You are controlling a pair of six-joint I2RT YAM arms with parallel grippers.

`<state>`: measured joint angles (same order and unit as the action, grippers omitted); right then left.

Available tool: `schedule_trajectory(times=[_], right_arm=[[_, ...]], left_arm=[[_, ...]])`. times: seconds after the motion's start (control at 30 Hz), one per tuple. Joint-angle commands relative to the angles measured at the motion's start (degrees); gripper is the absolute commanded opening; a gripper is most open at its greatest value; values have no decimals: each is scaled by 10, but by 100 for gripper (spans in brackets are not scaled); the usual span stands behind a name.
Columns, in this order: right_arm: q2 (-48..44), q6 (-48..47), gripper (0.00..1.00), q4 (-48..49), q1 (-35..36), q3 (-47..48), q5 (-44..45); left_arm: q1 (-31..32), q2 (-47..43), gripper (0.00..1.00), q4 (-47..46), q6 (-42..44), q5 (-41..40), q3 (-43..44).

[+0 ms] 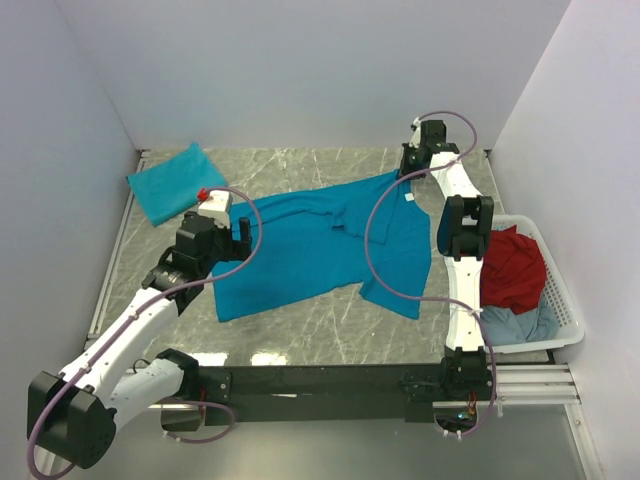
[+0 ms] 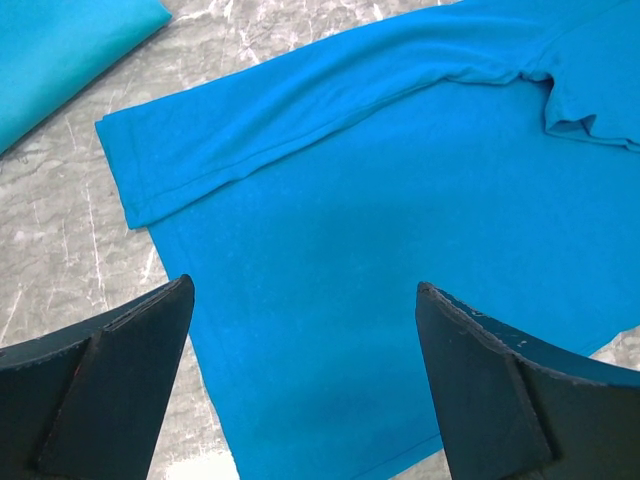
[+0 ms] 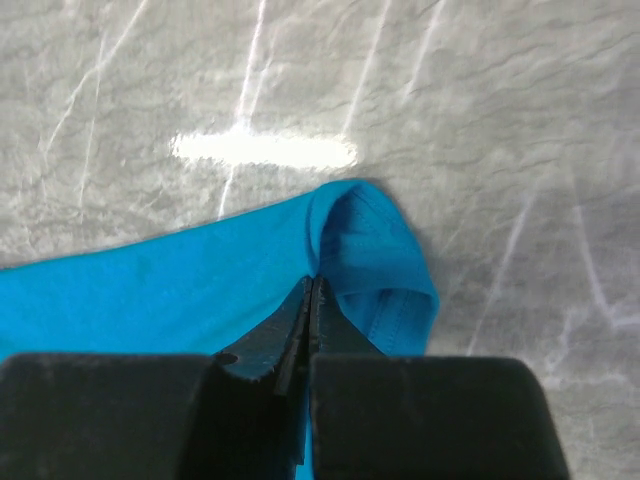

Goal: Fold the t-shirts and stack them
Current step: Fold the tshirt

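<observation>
A bright teal-blue t-shirt lies spread and rumpled across the middle of the table, with a small white neck label near its far right. A second teal shirt lies folded at the back left. My left gripper hovers open over the spread shirt's left end. In the left wrist view its fingers stand wide apart above the cloth, holding nothing. My right gripper is at the shirt's far right corner. In the right wrist view it is shut on a bunched hem of the shirt.
A white basket at the right edge holds red and grey-blue clothes. The folded shirt's corner shows at the top left of the left wrist view. Bare marbled tabletop lies behind the shirt, with walls on three sides.
</observation>
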<state>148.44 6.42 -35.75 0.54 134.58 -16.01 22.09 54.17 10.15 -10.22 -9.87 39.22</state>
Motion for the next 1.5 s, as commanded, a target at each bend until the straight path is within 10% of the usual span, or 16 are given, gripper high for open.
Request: schedule_trajectory(times=[0.0,0.37,0.73,1.47], right_arm=[[-25,11,0,38,-17,21,9],[-40,15,0,60,-30,2,-5],[-36,23,0,61,-30,4,-20],[-37,45,0,90,-30,19,-1]], left_arm=[[-3,3,97,-22,-2,6,1],[-34,58,96,-28,-28,6,7],[-170,334,52,-49,-193,57,155],[-175,555,28,-19,-202,90,250]])
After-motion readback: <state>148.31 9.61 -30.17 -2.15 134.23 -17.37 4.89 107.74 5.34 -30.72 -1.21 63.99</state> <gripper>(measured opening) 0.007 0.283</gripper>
